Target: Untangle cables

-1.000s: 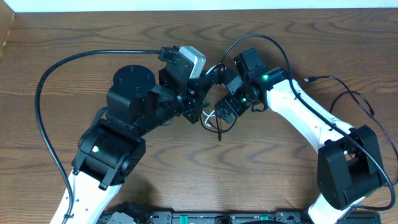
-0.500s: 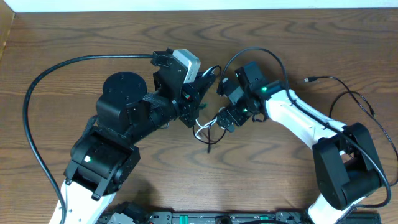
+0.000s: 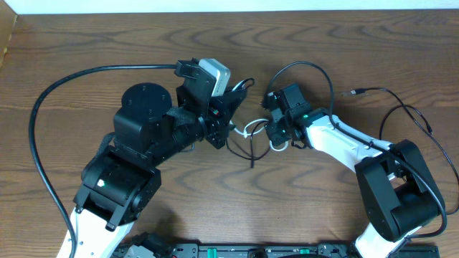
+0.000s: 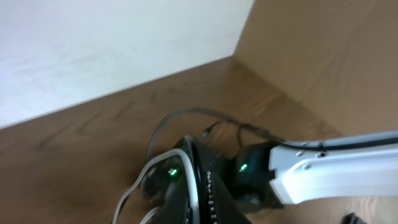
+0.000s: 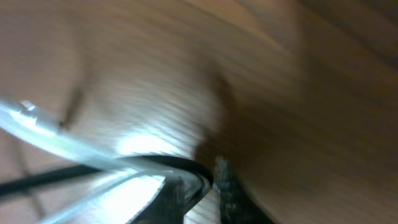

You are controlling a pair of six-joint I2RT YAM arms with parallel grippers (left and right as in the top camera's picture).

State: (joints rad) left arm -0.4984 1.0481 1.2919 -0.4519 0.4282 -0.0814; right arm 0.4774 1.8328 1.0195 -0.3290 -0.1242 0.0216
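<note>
Broadly, a brown wood-grain bench (image 3: 344,43) fills the overhead view, with a white wall (image 4: 93,43) rising behind its far edge in the left wrist view. The bulky black left arm (image 3: 147,118) reaches from the near left toward the middle. A thick black wire (image 3: 39,136) attached to it sweeps in a wide loop over the left of the bench. The white-and-black right arm (image 3: 344,143) stretches from the near right toward the same middle spot, so the two wrists face each other, close but apart.

The left claw (image 3: 231,115) points right, just beside the cords. Its own camera shows the white right arm and dark shapes low in the frame, and it is clenched. The right claw (image 3: 275,132) points left. Its own view is badly blurred, yet both cords run into its dark fingertips (image 5: 180,193), and it looks clenched on the white one.

Between the two claws runs the thin white cord (image 3: 252,130), spanning the small gap, with a little white loop showing just near of the right claw. The thin black cord (image 3: 251,152) curves below that span, nearer the front of the bench, and one end of it points toward the near edge. Both cords lie at the centre of the bench and cross each other.
</note>
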